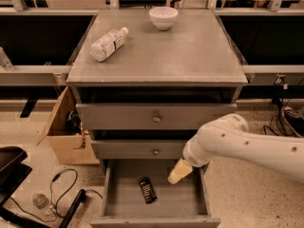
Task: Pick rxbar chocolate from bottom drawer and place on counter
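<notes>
The rxbar chocolate (147, 190) is a small dark flat bar with pale lettering. It lies on the grey floor of the open bottom drawer (118, 208), left of centre. My gripper (178, 172) hangs from the white arm over the right part of the drawer, a short way right of and above the bar, not touching it. The counter (190, 51) is the flat grey top of the cabinet.
A white-labelled plastic bottle (108, 43) lies on the counter's left side and a white bowl (163, 17) stands at its back. Two shut knobbed drawers (156, 118) sit above the open one. A cardboard box (66, 132) and cables (57, 194) lie on the floor at left.
</notes>
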Tool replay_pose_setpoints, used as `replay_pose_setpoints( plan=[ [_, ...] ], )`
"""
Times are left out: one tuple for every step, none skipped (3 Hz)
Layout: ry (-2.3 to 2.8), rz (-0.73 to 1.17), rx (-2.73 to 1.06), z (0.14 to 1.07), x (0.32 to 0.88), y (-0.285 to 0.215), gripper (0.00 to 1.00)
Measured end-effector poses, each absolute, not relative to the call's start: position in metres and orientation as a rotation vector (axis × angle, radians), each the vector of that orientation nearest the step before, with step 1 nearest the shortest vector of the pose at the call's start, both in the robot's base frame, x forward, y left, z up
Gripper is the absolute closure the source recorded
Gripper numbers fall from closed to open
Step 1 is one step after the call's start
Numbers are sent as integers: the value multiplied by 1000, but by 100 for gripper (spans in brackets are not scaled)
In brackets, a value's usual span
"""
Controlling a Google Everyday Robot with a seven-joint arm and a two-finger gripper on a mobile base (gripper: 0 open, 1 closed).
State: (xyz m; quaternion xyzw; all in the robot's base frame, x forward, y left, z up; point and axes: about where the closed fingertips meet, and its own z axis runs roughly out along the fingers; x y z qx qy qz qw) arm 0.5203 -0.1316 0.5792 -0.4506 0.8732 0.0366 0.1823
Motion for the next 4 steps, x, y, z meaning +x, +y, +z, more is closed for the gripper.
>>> replay_pose_setpoints(
  plan=[
    [2470,106,-1311,509,526,-104,0],
    [2458,87,-1333,440,552,-85,0],
    [2472,113,-1272,386,572,-76,0],
    [2510,185,-1133,348,584,-67,0]
  ],
)
